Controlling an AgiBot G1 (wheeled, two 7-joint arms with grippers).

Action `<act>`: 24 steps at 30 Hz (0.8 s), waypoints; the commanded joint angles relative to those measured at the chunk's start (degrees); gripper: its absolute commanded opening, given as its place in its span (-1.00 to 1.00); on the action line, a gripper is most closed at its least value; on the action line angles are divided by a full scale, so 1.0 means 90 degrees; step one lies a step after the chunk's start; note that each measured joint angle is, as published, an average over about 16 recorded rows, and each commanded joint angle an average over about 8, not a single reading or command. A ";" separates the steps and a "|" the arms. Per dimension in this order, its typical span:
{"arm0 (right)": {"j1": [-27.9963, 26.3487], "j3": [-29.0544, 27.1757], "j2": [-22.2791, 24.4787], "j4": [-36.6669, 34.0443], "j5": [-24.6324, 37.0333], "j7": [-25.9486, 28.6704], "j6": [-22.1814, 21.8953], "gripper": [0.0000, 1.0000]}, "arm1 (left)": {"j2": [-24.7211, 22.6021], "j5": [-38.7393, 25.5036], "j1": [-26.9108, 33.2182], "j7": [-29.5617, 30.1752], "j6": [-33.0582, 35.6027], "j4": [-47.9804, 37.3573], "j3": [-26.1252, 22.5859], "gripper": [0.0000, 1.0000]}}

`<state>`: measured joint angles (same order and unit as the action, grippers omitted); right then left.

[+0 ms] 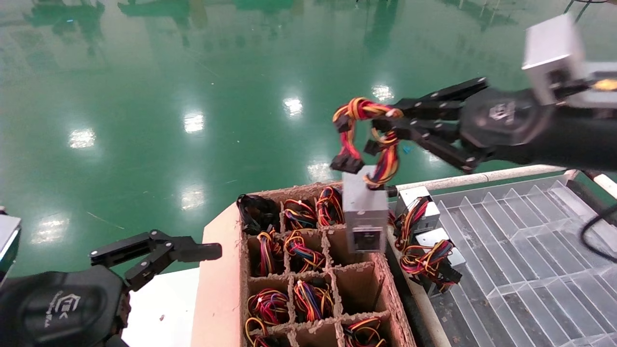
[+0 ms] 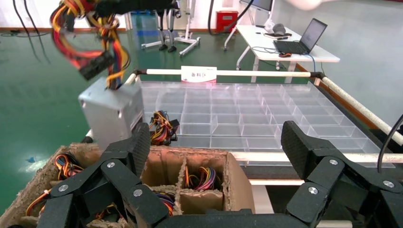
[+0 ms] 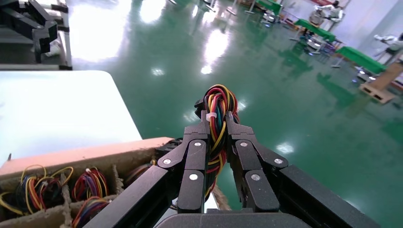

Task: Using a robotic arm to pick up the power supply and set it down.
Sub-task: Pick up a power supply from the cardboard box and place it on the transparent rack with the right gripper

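My right gripper is shut on the looped red, yellow and orange wires of the power supply. In the right wrist view its fingers pinch the braid between them. The grey metal box hangs below the wires, black socket facing down toward me, over the far right cells of the cardboard box. The left wrist view shows the same box in the air beyond the carton. My left gripper is parked low at the left, open and empty, its fingers wide apart.
A cardboard box with dividers holds several coloured wire bundles and one all-black bundle. To its right lies a clear partitioned tray; two other power supplies rest at its left edge. A white table is at the left.
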<state>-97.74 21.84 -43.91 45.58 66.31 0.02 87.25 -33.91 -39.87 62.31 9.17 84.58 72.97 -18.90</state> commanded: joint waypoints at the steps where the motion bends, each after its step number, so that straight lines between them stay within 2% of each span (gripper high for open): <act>1: 0.0059 -0.0070 0.0203 0.0427 -0.0090 0.0244 -0.0059 -1.00 | 0.0000 0.0000 0.0000 0.0000 0.0000 0.0000 0.0000 1.00; 6: 0.0159 -0.0215 0.0845 0.1480 -0.0085 0.0907 -0.0276 -1.00 | 0.0000 0.0001 0.0000 -0.0001 0.0000 0.0000 -0.0001 1.00; 12: 0.0256 -0.0456 0.1704 0.2380 -0.0140 0.1556 -0.0407 -1.00 | 0.0001 0.0001 0.0000 -0.0001 -0.0001 0.0000 -0.0002 1.00; 18: 0.0486 -0.0647 0.2527 0.2934 -0.0197 0.1999 -0.0427 -1.00 | 0.0001 0.0002 0.0001 -0.0001 -0.0001 0.0000 -0.0003 1.00; 24: 0.0846 -0.0709 0.3126 0.3188 -0.0166 0.2153 -0.0441 -1.00 | 0.0001 0.0003 0.0001 -0.0002 -0.0002 0.0000 -0.0004 1.00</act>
<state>-90.15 15.71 -16.15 74.00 65.00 19.01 83.48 -33.90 -39.85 62.32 9.15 84.57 72.97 -18.94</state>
